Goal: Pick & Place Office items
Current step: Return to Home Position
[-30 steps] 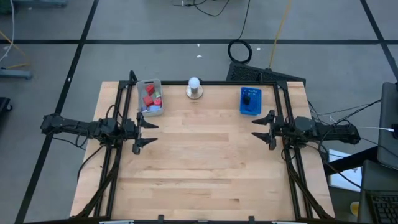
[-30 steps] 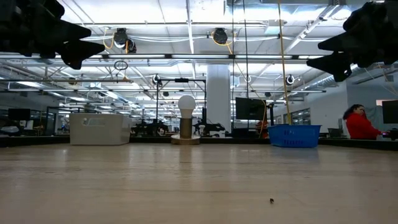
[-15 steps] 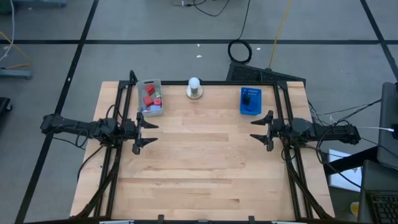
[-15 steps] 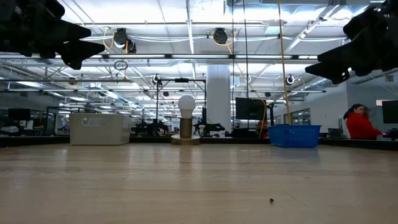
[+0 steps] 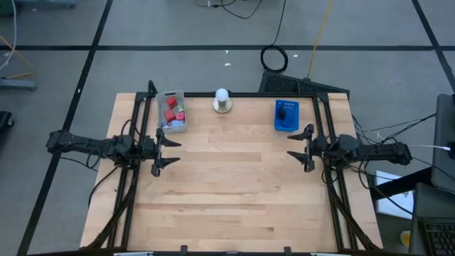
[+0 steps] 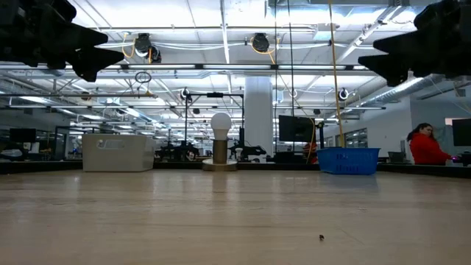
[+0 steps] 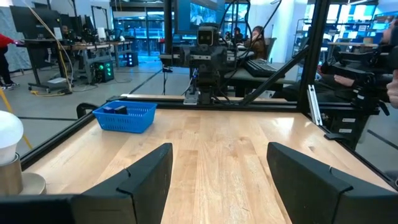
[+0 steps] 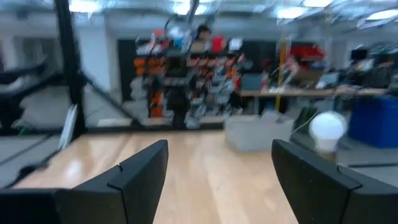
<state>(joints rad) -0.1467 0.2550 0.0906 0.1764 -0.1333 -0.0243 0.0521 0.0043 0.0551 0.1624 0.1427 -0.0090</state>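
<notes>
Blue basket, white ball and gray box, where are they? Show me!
blue basket (image 6: 348,161), low view, on its front wall.
white ball (image 6: 221,122), low view, on its round top.
gray box (image 6: 118,154), low view, on its front wall.

Left arm (image 5: 85,145) and right arm (image 5: 377,151): slim, black, cable-draped. Left claw (image 5: 170,152), right claw (image 5: 295,147): broad angular fingers (image 7: 146,180).
</notes>
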